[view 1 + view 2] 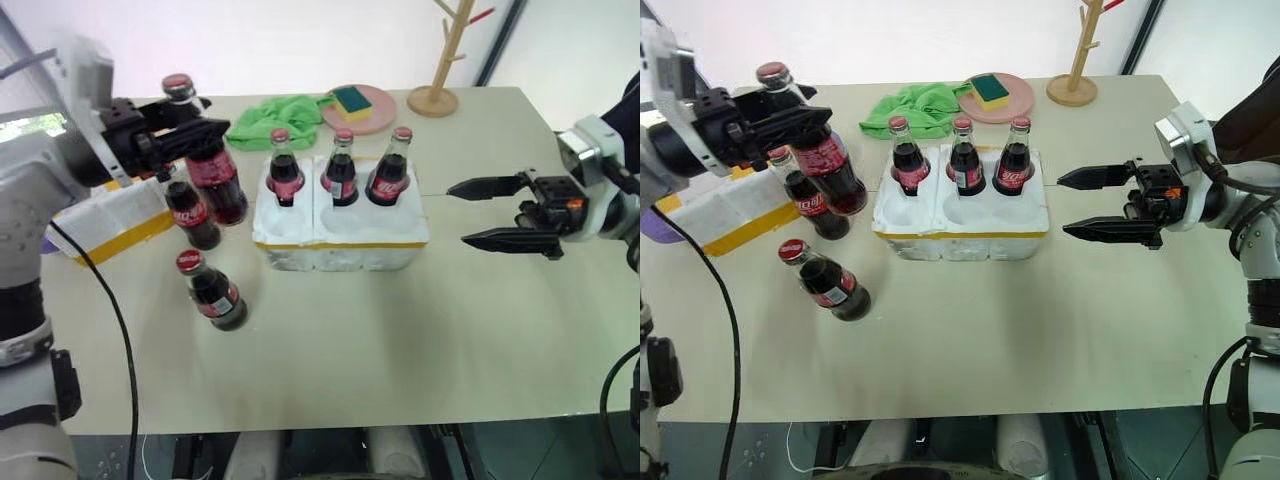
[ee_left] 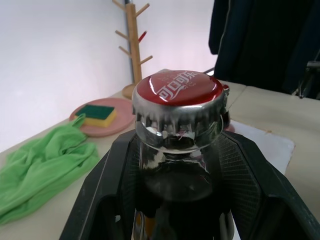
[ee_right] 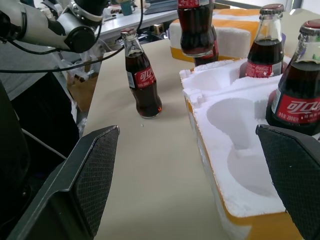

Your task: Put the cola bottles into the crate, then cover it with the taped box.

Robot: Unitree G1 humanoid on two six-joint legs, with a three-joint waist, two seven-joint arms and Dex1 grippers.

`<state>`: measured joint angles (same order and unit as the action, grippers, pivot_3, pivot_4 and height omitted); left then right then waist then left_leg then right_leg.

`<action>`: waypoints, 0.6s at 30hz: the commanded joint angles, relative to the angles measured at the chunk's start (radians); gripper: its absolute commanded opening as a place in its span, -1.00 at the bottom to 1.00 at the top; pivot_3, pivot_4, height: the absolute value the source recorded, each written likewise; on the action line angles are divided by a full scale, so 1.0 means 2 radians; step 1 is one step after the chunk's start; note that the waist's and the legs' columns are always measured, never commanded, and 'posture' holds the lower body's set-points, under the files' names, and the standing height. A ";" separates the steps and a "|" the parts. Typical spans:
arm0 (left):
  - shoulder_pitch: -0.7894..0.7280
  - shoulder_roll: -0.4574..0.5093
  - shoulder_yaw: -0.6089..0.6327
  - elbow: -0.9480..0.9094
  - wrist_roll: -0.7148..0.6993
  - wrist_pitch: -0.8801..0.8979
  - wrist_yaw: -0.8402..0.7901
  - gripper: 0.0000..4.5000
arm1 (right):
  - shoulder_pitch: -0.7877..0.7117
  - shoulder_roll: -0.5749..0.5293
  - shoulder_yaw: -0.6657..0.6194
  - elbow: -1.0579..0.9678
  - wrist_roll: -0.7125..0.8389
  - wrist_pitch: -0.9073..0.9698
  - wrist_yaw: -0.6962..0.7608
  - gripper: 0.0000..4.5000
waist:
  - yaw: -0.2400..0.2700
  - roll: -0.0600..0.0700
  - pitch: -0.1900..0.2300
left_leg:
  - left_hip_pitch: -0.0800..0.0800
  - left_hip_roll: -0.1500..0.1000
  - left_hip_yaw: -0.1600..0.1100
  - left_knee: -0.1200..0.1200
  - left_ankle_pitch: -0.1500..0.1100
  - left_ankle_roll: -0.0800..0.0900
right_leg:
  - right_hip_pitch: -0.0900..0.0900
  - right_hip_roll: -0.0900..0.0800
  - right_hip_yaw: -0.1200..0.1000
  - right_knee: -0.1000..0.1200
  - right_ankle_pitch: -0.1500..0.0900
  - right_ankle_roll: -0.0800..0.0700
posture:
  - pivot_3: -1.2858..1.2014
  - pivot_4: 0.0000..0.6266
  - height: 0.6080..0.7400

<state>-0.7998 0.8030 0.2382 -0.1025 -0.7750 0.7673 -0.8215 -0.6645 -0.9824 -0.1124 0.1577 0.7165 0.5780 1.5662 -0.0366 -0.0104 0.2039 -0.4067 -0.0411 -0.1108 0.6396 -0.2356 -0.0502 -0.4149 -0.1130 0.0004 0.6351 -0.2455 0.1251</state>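
Note:
My left gripper [image 1: 205,135] is shut on the neck of a cola bottle [image 1: 218,185], holding it tilted above the table just left of the crate [image 1: 340,250]. The left wrist view has that bottle's red cap [image 2: 177,89] between the fingers. The white crate holds three cola bottles [image 1: 341,170] in its far row; the near wells are empty. Two more bottles stand on the table, one [image 1: 193,215] behind the held one and one [image 1: 213,290] nearer me. The taped box [image 1: 110,215] lies at the left, partly behind my left arm. My right gripper [image 1: 457,212] is open, right of the crate.
A green cloth [image 1: 280,118], a pink plate [image 1: 375,115] with a sponge and a wooden rack [image 1: 440,60] sit along the table's far edge. A black cable [image 1: 110,310] hangs from my left arm over the table's near left.

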 commanded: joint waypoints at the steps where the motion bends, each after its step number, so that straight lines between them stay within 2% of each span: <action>1: -0.033 -0.010 -0.003 0.004 0.011 -0.028 0.000 -0.10 | 0.000 -0.009 -0.021 -0.019 0.003 0.001 -0.002 1.00 | 0.000 0.000 0.000 | 0.000 0.000 0.000 0.001 0.000 0.000 | 0.000 0.000 0.000 0.000 0.000 0.000 | 0.03 -0.52 1.00; 12: -0.077 -0.067 -0.059 0.073 0.067 -0.075 -0.034 -0.10 | 0.021 -0.007 -0.039 -0.041 0.010 0.013 -0.014 1.00 | 0.001 0.000 0.000 | -0.001 0.000 0.000 0.004 0.000 0.000 | 0.001 0.000 0.000 0.000 0.002 0.001 | 0.03 -0.52 1.00; 18: -0.108 -0.069 -0.066 0.108 0.085 -0.087 -0.063 -0.10 | 0.030 -0.004 -0.046 -0.050 0.013 0.018 -0.023 1.00 | -0.001 0.000 0.000 | -0.001 0.000 0.000 0.004 0.000 0.000 | 0.001 0.000 0.000 0.000 0.002 0.001 | 0.03 -0.52 1.00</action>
<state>-0.9651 0.6514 0.0762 0.1290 -0.6003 0.6300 -0.9293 -0.6012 -0.9855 -0.1674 0.0867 0.7220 0.6127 1.5275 -0.0391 -0.0104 0.2039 -0.4081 -0.0415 -0.1106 0.6479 -0.2355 -0.0502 -0.4131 -0.1128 0.0009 0.6354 -0.2418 0.1274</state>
